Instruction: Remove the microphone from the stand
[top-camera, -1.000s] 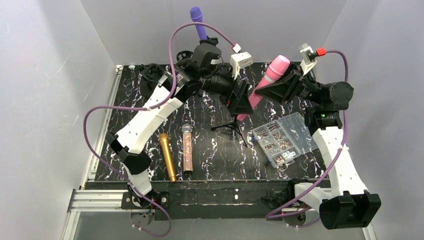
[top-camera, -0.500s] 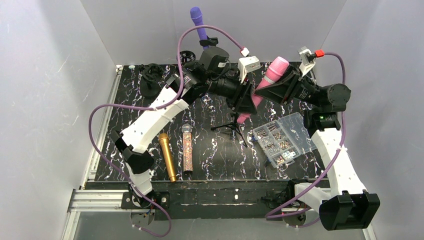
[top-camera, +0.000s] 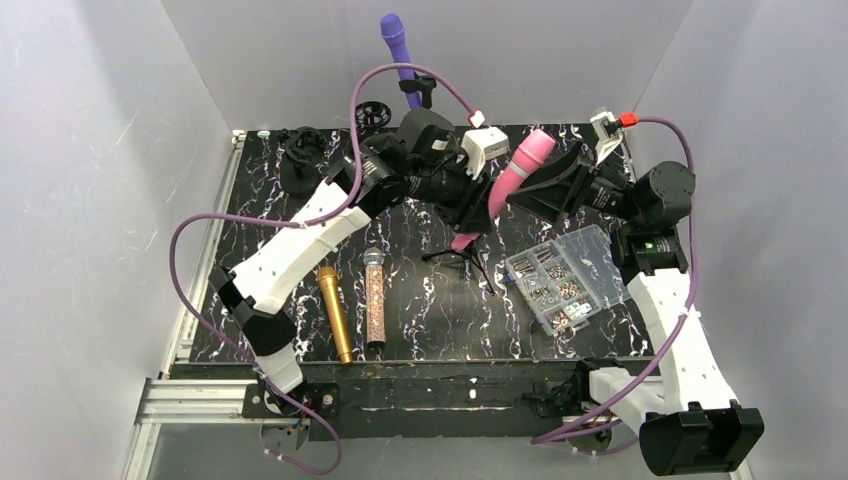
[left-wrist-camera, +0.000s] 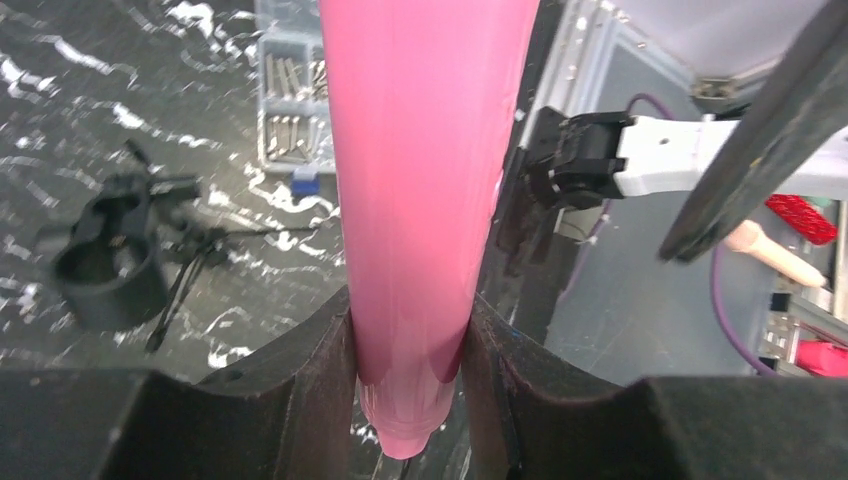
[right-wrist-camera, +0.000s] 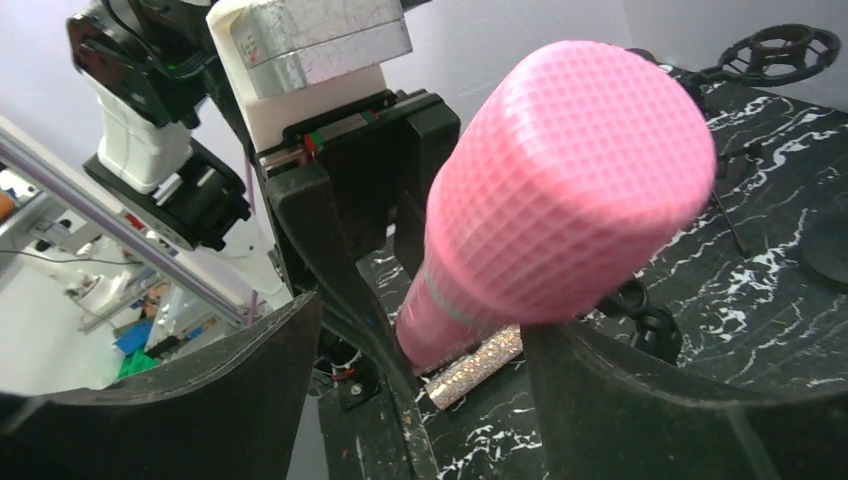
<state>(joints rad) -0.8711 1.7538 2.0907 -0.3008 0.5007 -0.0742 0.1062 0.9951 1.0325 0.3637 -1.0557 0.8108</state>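
Observation:
The pink microphone (top-camera: 515, 170) hangs tilted above the table, its mesh head up and to the right. My left gripper (top-camera: 478, 212) is shut on the lower end of its handle; in the left wrist view both fingers press the pink microphone (left-wrist-camera: 420, 180) at the left gripper (left-wrist-camera: 408, 330). My right gripper (top-camera: 527, 188) is open, its fingers standing wide on either side of the pink microphone (right-wrist-camera: 560, 200) near the head. The small black tripod stand (top-camera: 462, 256) sits below, its clip (left-wrist-camera: 108, 268) empty.
A gold microphone (top-camera: 334, 312) and a glitter microphone (top-camera: 375, 297) lie at the front left. A clear box of screws (top-camera: 560, 278) sits to the right of the stand. A purple microphone (top-camera: 397, 45) stands at the back, with black stands (top-camera: 300, 155) at the back left.
My left gripper reached the pink microphone's handle and shut on it. My right gripper then let go and opened. The microphone has shifted left and tilted more.

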